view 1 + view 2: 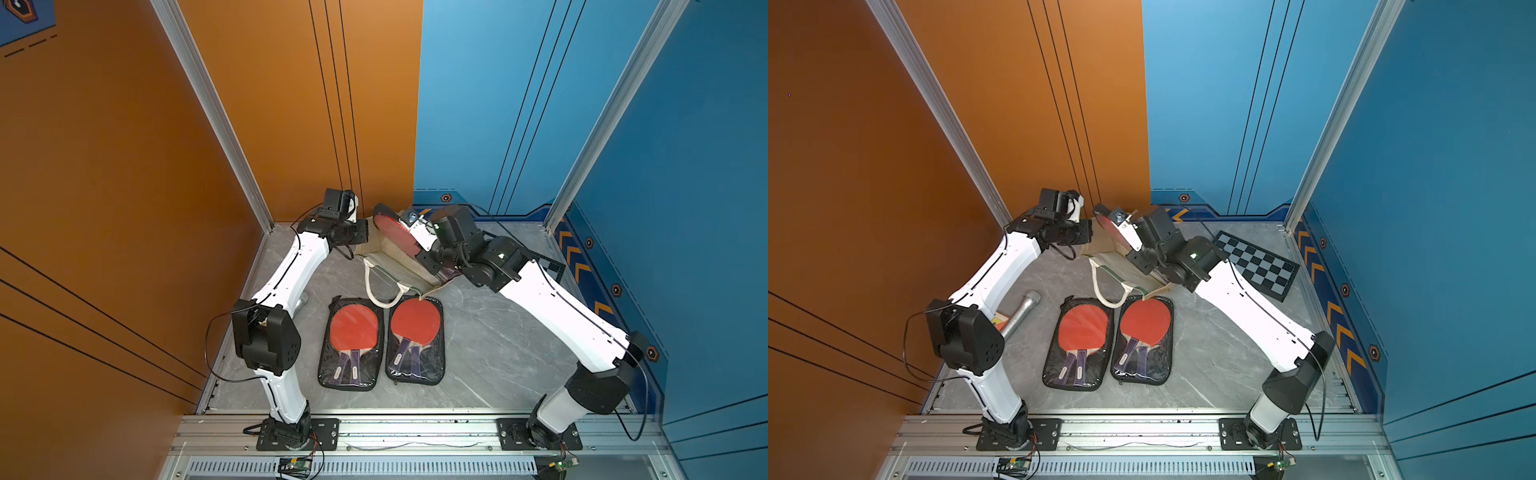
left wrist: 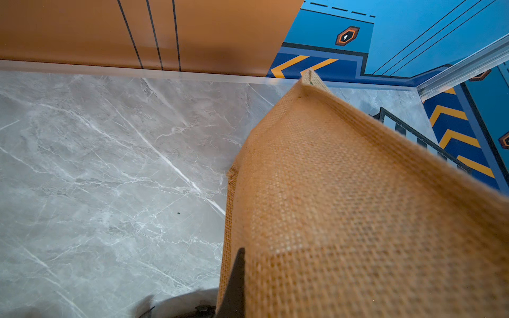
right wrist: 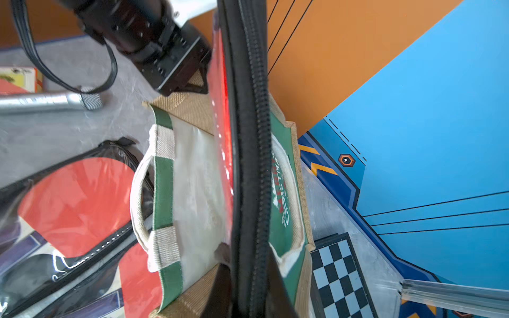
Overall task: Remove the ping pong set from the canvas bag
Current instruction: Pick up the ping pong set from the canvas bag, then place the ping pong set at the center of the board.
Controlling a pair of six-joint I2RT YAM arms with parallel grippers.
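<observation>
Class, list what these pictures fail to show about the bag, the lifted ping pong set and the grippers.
- Canvas bag interior: partly hidden in the right wrist view by the lifted ping pong set, so it is unclear whether the bag is empty.
- Left gripper: the bag's burlap covers most of it in the left wrist view.
- Right gripper: blurred and cut off by the right wrist view's edge.

The grey marble-patterned tabletop [image 1: 490, 332] carries two flat clear plastic cases with black zip edges. The left case [image 1: 351, 345] and the right case [image 1: 415, 340] lie side by side, each with red paddles inside. Just behind them stands the boxy canvas bag [image 1: 395, 266] with tan burlap sides. A silver microphone [image 1: 1021, 311] lies at the left, beside a small, partly hidden yellow-red box [image 3: 19, 78]. A flat black-and-grey checkerboard [image 1: 1256, 264] lies at the back right.
</observation>
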